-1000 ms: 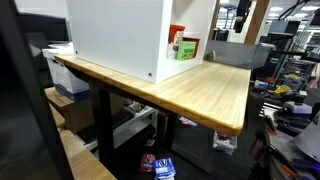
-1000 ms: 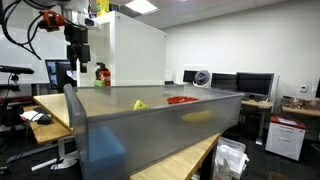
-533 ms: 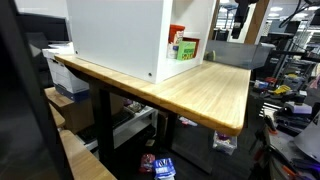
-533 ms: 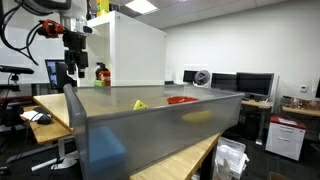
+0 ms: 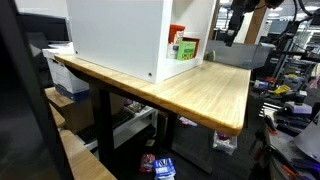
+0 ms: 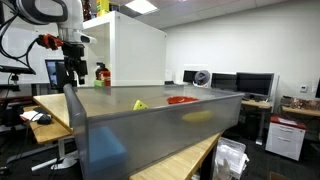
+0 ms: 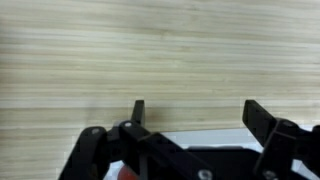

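The red bottle (image 6: 101,73) stands in the open side of the white cabinet (image 6: 135,48), on its bottom panel. It is small in an exterior view, and its dark top is hard to make out. Just left of it hangs the gripper (image 6: 72,80), apart from the bottle and touching nothing. In the wrist view the gripper (image 7: 194,110) has its jaws spread wide over bare wood, with nothing between them; their bases are cut off by the lower edge.

Nearer the camera, a grey bin (image 6: 150,135) fills the foreground and hides the surface below the gripper. A yellow thing (image 6: 139,104) and a red thing (image 6: 182,100) lie in it, too blurred to name. A green carton (image 5: 187,48) sits in the cabinet's open side.
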Robot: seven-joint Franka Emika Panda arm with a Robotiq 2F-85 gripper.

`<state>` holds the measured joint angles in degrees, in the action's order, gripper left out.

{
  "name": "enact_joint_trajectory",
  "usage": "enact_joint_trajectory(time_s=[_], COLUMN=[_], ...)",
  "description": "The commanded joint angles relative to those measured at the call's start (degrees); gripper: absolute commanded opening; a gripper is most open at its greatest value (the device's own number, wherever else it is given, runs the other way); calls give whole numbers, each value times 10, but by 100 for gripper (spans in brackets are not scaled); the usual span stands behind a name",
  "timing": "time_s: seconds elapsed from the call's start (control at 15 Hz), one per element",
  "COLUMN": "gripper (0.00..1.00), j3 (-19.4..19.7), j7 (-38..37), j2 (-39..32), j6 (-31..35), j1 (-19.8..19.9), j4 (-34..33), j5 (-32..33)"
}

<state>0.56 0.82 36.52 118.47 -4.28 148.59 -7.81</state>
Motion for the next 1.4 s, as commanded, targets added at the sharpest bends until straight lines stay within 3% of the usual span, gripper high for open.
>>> enact_joint_trajectory(time_s=[0.0,0.87,0.93,1.33], gripper=[100,100,100,100], j3=[-2,-30,-33,-57], j7=[0,-19,-25,-47], j2=[30,111,87,78], j6=[56,264,271,351], j1=[-7,-41,-43,-60], j4=[37,132,104,106], j5=[-36,-53,-50,-44])
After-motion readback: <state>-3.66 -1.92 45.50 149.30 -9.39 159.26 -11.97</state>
